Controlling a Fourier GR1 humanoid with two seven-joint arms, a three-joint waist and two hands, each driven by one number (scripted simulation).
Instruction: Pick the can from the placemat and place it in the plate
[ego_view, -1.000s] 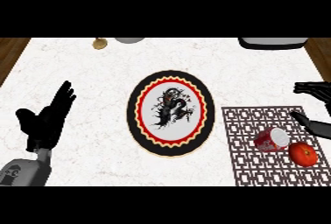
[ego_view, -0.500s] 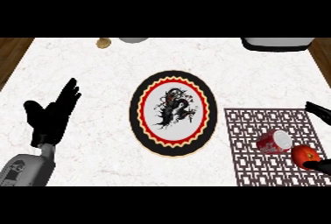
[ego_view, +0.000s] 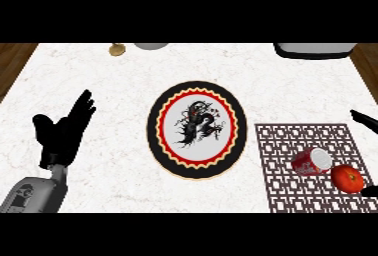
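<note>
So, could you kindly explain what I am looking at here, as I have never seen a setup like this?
This view comes from the robot's head, looking steeply down at a marble counter. The black shape at the left is its left hand, open and resting, holding nothing. Only slivers of the right hand show at the right edge, so its state is unclear. In the middle lies a plate with a dragon design. To its right a patterned placemat carries a red can on its side and a red tomato-like fruit.

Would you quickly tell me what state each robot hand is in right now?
Left robot hand: open, fingers straight, holding nothing, at the view's left.
Right robot hand: only dark tips show at the right edge; cannot tell.
</note>
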